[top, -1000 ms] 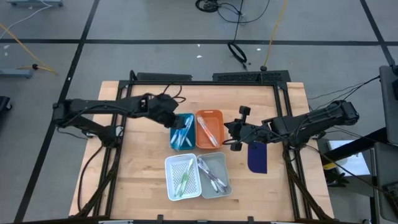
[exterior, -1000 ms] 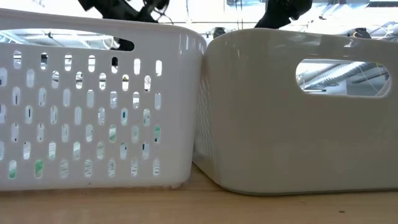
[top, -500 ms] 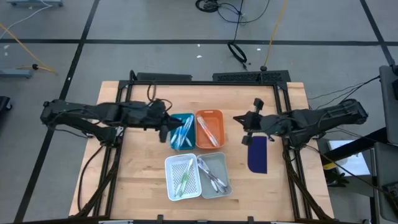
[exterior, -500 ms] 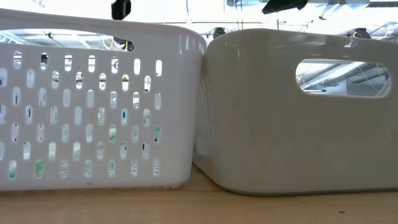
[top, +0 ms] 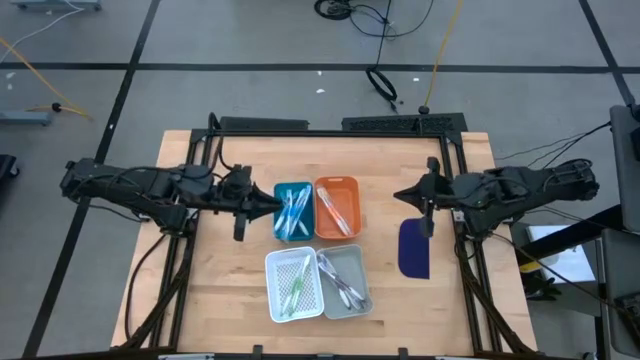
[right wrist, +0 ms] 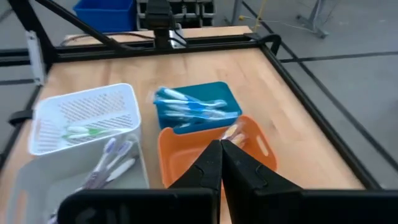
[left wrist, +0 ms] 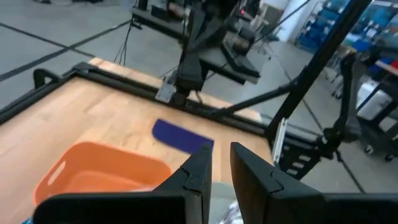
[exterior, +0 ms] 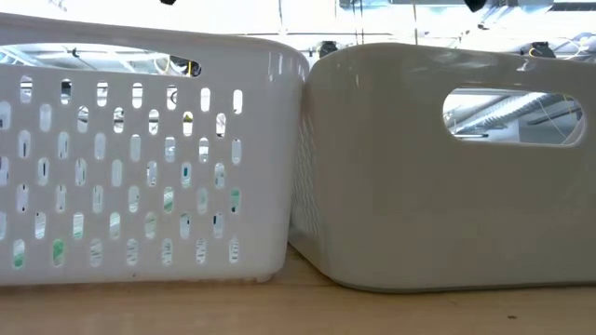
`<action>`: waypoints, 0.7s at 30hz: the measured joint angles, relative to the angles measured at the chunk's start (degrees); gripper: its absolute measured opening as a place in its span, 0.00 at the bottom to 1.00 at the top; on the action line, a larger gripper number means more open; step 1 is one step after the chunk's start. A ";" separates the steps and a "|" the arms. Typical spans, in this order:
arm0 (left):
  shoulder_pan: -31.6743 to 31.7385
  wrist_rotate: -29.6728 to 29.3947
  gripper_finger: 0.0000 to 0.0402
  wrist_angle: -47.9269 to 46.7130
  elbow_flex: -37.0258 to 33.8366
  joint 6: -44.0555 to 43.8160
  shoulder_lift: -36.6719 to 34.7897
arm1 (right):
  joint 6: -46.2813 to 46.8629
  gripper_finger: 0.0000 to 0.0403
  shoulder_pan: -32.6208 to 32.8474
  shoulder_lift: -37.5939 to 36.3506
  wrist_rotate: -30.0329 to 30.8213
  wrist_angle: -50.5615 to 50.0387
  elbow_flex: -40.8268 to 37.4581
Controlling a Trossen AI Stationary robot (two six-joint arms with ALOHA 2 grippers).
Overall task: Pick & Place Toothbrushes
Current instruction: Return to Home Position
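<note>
Four trays [top: 311,285] hold the sorted toothbrushes [top: 292,212]. Left gripper [top: 270,203], fingers narrowly parted and empty, hovers beside the blue tray [top: 281,189]; right gripper [top: 402,195], closed and empty, hangs above the dark blue pad [top: 414,250].

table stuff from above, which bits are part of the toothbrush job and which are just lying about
Part of the job:
- toothbrushes, sorted by colour
- blue tray
- orange tray
- white basket
- grey tray

Just lying about:
- dark blue pad, bare on the table
- cables on the floor beyond the table
</note>
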 joint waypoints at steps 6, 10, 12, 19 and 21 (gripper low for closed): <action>-0.18 1.40 0.14 4.89 -6.87 -0.15 -2.16 | 1.57 0.00 0.00 -3.43 -1.00 1.30 -3.07; -0.09 4.27 0.14 13.08 -13.69 0.39 -5.73 | 2.34 0.00 0.00 -6.81 -1.07 7.04 -10.10; 0.06 4.43 0.14 14.37 -16.55 0.45 -8.25 | 3.17 0.00 0.00 -9.18 -1.07 9.44 -13.68; 2.75 6.84 0.14 14.62 -25.61 0.08 -20.02 | 4.36 0.00 -0.04 -20.23 -1.07 16.50 -22.68; 3.48 8.09 0.14 14.73 -28.01 0.91 -23.69 | 4.36 0.00 -0.04 -23.64 -1.04 17.28 -24.48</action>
